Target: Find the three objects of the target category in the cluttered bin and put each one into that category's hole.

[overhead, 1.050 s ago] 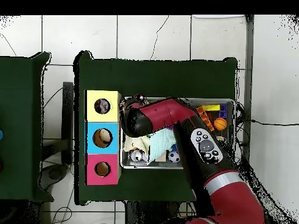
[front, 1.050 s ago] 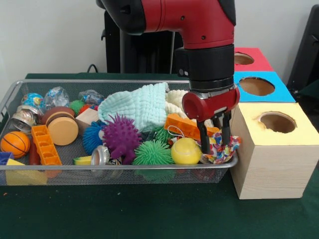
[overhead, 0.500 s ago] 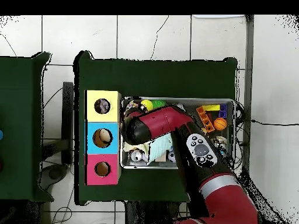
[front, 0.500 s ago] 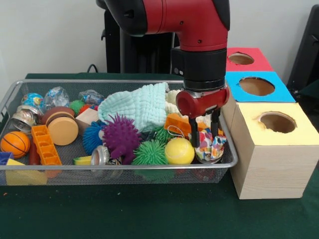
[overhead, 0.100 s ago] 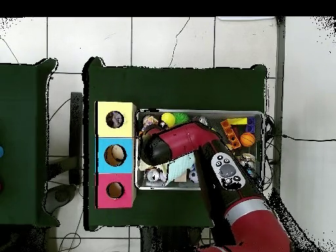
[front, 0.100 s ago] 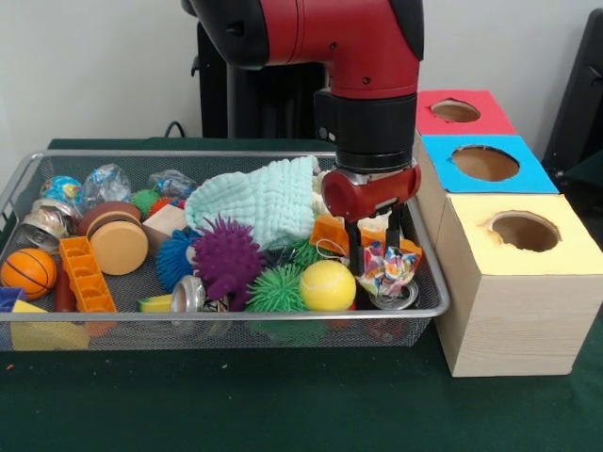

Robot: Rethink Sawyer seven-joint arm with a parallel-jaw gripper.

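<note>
Green bench [front, 0.100 s ago: 283,405] carries a mesh bin [front, 0.100 s ago: 19,184]. End effector [front, 0.100 s ago: 374,256] pinches an upright multicoloured wrapped object [front, 0.100 s ago: 386,268]; its lower end is indistinct.

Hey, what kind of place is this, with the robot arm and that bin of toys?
Probably a robotics lab test bench: a wire bin of mixed toys, three colour-topped boxes with holes, green-covered table, cables across a tiled floor.

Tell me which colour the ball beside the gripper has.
Yellow ball, seen best in the front view, left of the gripper.
</note>
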